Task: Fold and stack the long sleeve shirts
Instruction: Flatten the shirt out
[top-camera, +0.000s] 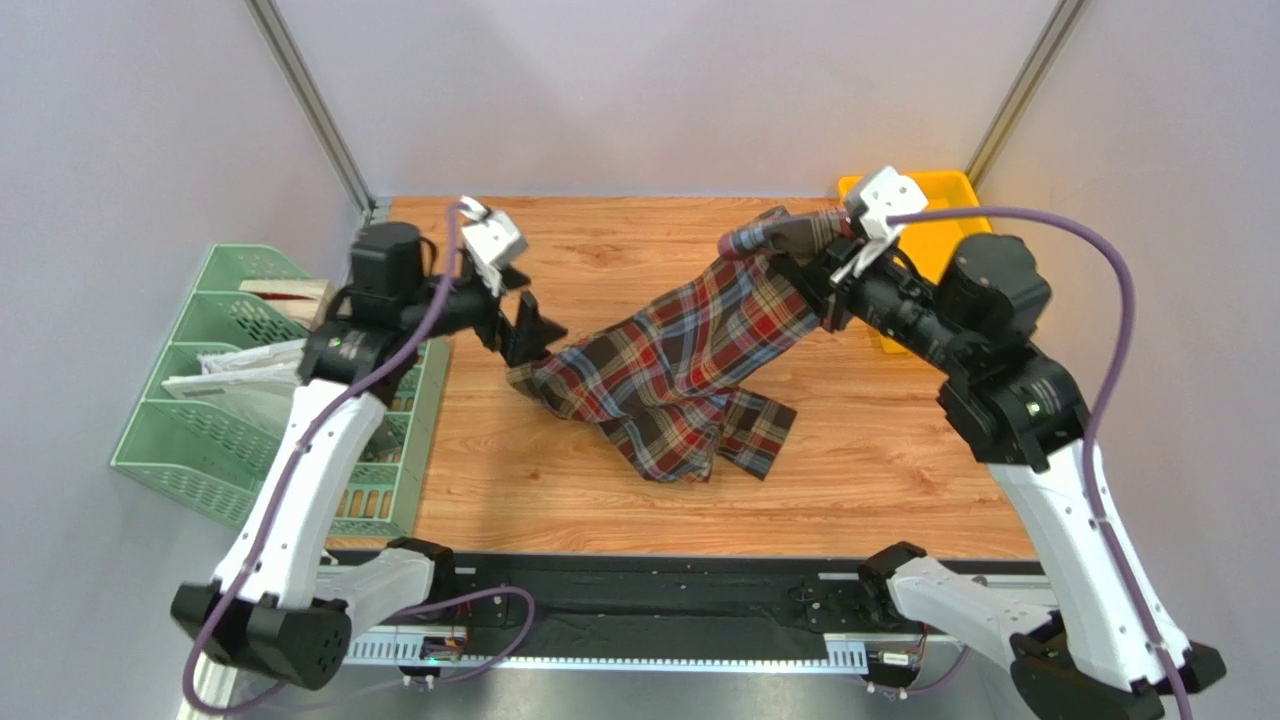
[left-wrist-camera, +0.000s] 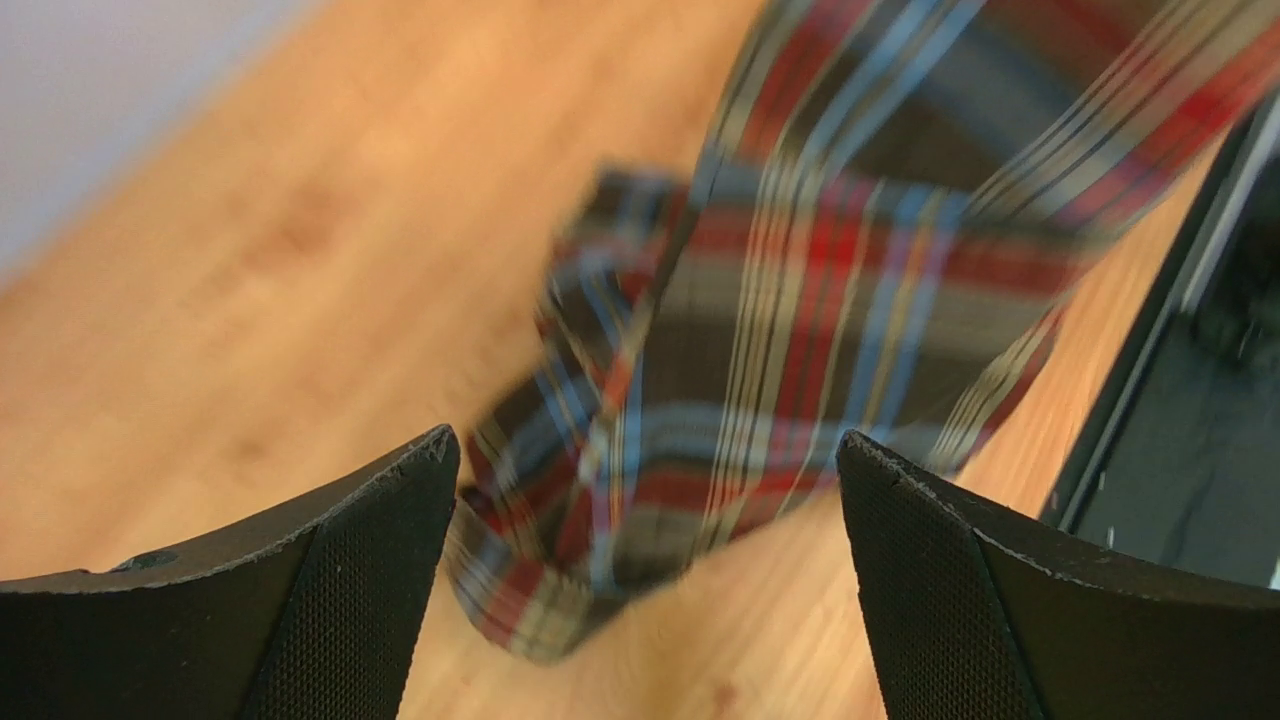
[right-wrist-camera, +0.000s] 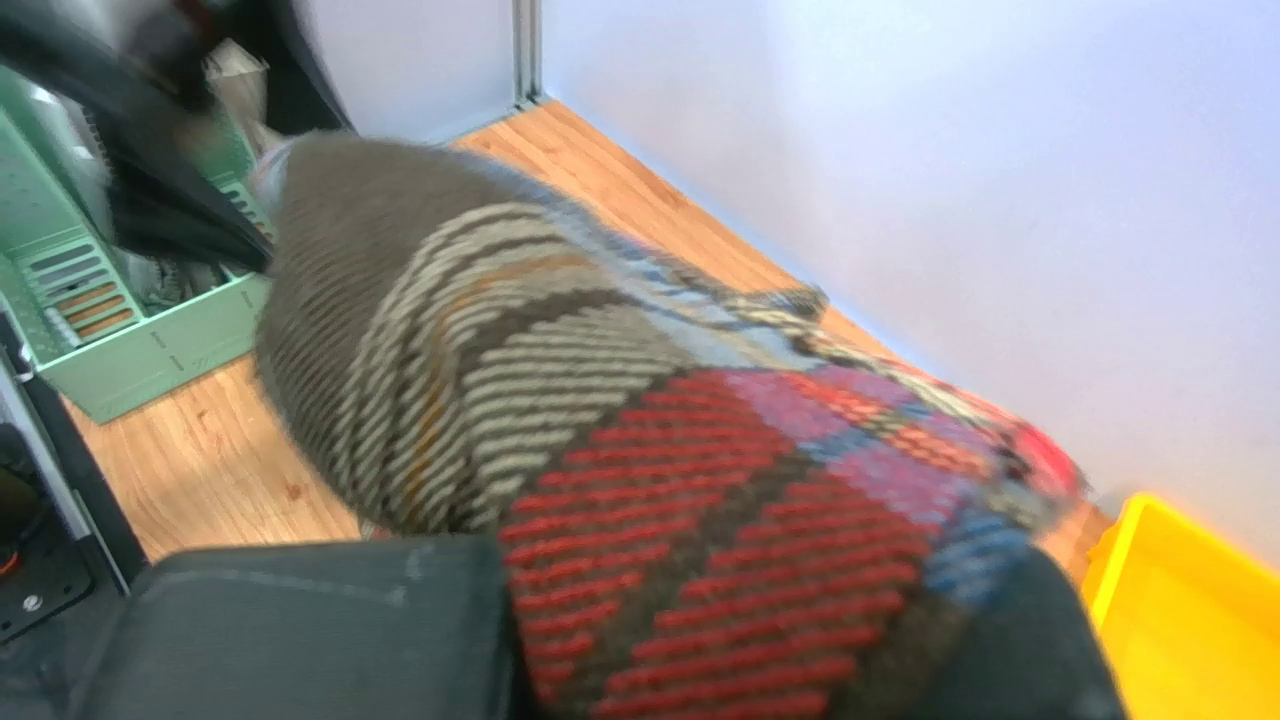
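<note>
At the left of the surface (top-camera: 601, 495) the left jaws stand wide and empty, hovering near the plaid shirt (top-camera: 676, 360) at its low corner (blurred in the wrist view). The shirt slants from mid-surface up toward the far right corner. There the right jaws are clamped on a bunched fold, held aloft. To spread it well, the left should probably pinch that loose corner, then both draw apart evenly.

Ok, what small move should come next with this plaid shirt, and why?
Probably ease the open left gripper onto the plaid shirt's loose corner ahead and close: the right gripper pinches one end raised, the rest sags crumpled on the table.
</note>
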